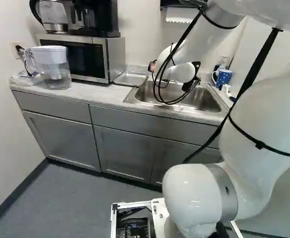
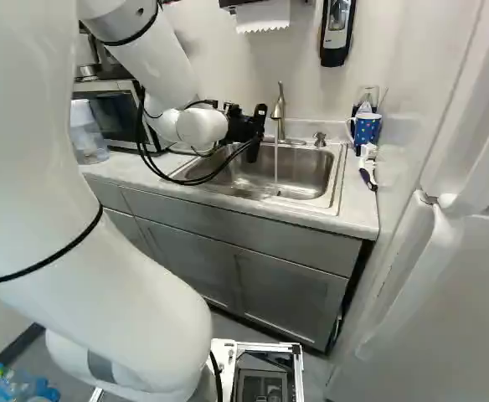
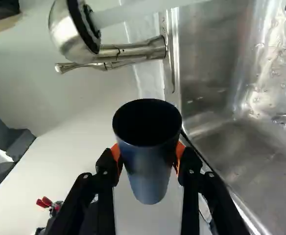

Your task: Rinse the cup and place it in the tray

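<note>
Left base view: the tray (image 1: 130, 78) lies beside the sink (image 1: 207, 99), presumably for a short carry. Next, the gripper (image 3: 148, 152) clamps the cup (image 3: 149, 174) by its sides, mouth free, likely for rinsing under the faucet's (image 2: 279, 109) running water (image 2: 276, 163).

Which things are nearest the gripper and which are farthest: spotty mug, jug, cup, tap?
Going by the right base view, from the gripper:
1. Cup: right between its fingers.
2. Tap: at the back of the sink.
3. Spotty mug: right of the sink.
4. Jug: at the left, past the sink.
</note>
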Controlling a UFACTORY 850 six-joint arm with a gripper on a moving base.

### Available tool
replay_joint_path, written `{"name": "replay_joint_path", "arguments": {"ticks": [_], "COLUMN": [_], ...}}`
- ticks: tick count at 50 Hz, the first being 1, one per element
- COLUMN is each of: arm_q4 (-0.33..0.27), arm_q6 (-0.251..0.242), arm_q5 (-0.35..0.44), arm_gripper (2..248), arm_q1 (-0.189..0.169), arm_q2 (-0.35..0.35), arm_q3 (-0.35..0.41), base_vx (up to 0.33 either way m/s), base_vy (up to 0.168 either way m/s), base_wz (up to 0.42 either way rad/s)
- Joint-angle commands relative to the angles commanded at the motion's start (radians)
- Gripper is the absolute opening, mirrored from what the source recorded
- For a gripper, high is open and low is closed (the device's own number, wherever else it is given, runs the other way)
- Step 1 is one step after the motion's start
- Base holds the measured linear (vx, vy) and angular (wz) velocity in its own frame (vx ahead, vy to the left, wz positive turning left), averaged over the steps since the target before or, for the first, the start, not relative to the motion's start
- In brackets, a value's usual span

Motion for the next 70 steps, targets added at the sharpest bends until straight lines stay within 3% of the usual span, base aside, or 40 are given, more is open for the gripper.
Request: {"name": "replay_joint_path", "arguments": {"ticks": [70], "arm_q4": [0.000], "arm_q6": [-0.734], "arm_q5": [0.000], "arm_gripper": [123], "arm_q1": [0.000], "arm_q2": [0.000], "arm_q3": [0.000], "base_vx": [0.000], "base_vy": [0.000], "base_wz": [0.000]}}
